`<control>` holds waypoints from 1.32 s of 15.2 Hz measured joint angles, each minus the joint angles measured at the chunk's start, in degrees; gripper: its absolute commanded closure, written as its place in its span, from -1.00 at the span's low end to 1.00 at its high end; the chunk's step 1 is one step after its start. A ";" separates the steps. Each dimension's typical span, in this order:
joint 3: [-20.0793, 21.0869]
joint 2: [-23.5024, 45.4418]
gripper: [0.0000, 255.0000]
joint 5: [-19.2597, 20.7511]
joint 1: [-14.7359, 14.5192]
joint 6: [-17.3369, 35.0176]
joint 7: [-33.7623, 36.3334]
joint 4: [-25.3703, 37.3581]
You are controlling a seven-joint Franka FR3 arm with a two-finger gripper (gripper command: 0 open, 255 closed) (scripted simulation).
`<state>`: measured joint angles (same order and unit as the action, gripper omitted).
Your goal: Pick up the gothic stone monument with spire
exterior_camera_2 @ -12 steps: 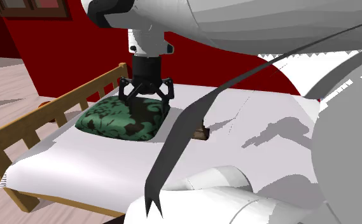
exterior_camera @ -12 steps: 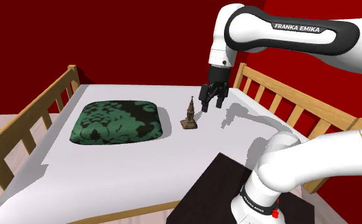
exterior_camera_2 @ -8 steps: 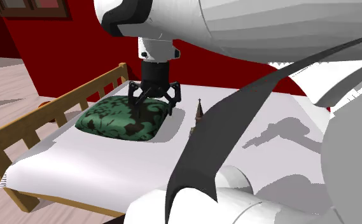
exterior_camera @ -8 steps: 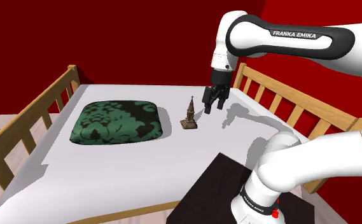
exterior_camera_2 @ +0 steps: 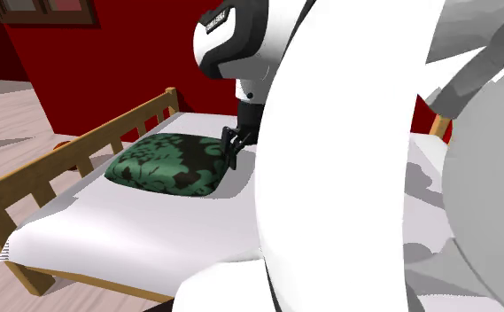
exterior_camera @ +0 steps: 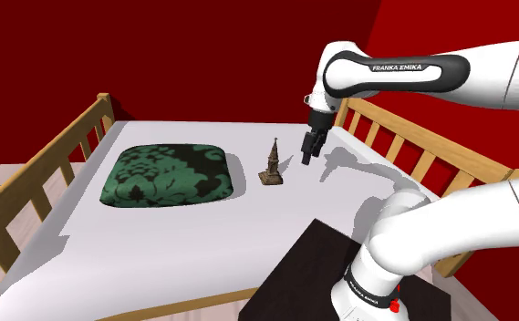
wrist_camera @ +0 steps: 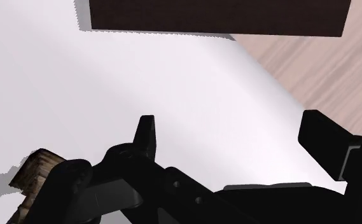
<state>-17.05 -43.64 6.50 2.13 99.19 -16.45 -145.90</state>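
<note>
The monument [exterior_camera: 272, 164] is a small brown stone piece with a thin spire, standing upright on the white bed sheet [exterior_camera: 184, 237]. My black gripper [exterior_camera: 307, 151] hangs just to its right in the shoulder view, at about spire height and not touching it. In the wrist view the gripper [wrist_camera: 233, 130] is open with nothing between its fingers, and the monument's rough base [wrist_camera: 36, 173] shows outside one finger [wrist_camera: 146, 137]. In the second exterior view the gripper [exterior_camera_2: 233, 147] peeks out by the pillow and the white arm hides the monument.
A green patterned pillow [exterior_camera: 171, 173] lies to the shoulder view's left of the monument. Wooden rails [exterior_camera: 52, 160] run along both sides of the bed. The dark stand [exterior_camera: 307, 274] sits at the near edge, with wood floor [wrist_camera: 329, 63] beside it. Red walls lie behind.
The gripper has turned about its wrist and shifted slightly to the shoulder view's right. The arm has swung across the second exterior view, covering the monument. The monument has not moved.
</note>
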 measured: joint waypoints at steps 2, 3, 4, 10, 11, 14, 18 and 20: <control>-2.85 2.14 -1.00 1.54 -0.31 3.14 -4.51 -0.27; -4.67 3.58 -1.00 2.38 -0.41 4.52 -7.14 0.17; -6.58 5.13 -1.00 3.20 -0.53 6.12 -9.90 0.49; -16.52 15.99 -1.00 3.93 -3.85 15.55 -25.06 4.11; -18.35 18.27 -1.00 3.41 -4.67 16.81 -27.96 5.45; -23.55 25.39 -1.00 0.36 -7.58 20.96 -36.85 8.84; -29.33 35.52 -1.00 -7.31 -11.30 24.63 -50.00 14.05; -31.55 42.48 -1.00 -13.59 -12.37 25.94 -57.98 17.53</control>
<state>-48.60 -1.16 -7.09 -10.24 125.13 -74.43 -128.36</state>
